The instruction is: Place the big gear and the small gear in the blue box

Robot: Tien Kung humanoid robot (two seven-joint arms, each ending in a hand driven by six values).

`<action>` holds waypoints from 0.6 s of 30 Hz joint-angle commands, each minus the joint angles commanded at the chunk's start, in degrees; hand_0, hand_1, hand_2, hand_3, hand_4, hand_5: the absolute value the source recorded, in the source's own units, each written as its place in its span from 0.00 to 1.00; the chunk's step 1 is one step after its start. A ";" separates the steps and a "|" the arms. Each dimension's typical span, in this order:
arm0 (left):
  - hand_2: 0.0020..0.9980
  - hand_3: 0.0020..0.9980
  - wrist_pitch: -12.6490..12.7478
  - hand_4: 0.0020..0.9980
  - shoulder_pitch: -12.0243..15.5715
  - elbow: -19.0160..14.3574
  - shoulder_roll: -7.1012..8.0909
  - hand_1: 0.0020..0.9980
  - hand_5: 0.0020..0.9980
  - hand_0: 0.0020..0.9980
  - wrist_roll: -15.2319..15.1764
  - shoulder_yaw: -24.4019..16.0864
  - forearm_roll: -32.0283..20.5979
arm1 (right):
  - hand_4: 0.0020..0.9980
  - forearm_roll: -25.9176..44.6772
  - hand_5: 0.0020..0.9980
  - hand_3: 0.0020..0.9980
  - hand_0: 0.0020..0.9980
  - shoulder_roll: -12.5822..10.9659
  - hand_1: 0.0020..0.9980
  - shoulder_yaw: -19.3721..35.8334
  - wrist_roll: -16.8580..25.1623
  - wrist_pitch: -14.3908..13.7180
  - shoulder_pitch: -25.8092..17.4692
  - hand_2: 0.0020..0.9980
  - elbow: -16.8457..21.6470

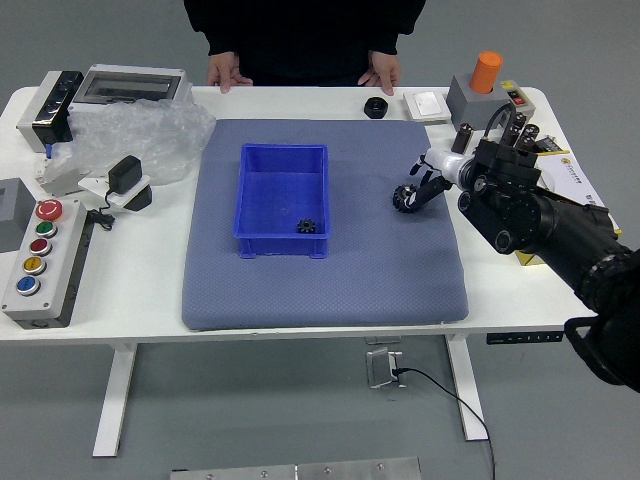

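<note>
Gear (401,199), big | partly covered by right hand (431,178) | grip unclear

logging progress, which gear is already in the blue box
The small gear, near the blue box's front right corner; the big gear sits outside, at the right hand.

There are two gears in all, one big gear (404,199) and one small gear (306,226), with one blue box (284,245) and one blue-grey mat (330,290) on one white worktop (130,270). I count five round buttons (48,209) on one control box (55,293), one orange cylinder (485,73), one black ring (376,108) and a person's two hands (228,70).
</note>
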 joint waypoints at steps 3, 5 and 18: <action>0.83 0.88 0.01 0.81 0.01 0.00 0.02 0.83 0.34 0.88 0.00 -0.01 -0.01 | 0.84 -0.17 0.30 0.81 0.68 0.31 0.61 0.19 -0.27 -0.23 0.00 0.72 -0.15; 0.83 0.88 0.02 0.81 0.02 0.00 0.00 0.83 0.34 0.88 -0.02 -0.03 0.00 | 0.84 -0.42 0.30 0.81 0.68 0.55 0.61 0.42 -0.52 -0.47 -0.08 0.72 -0.20; 0.83 0.88 0.00 0.81 0.05 0.00 -0.19 0.83 0.34 0.88 -0.08 -0.03 0.04 | 0.84 -1.98 0.29 0.80 0.68 1.74 0.61 1.45 -1.55 -2.34 -1.66 0.72 -0.02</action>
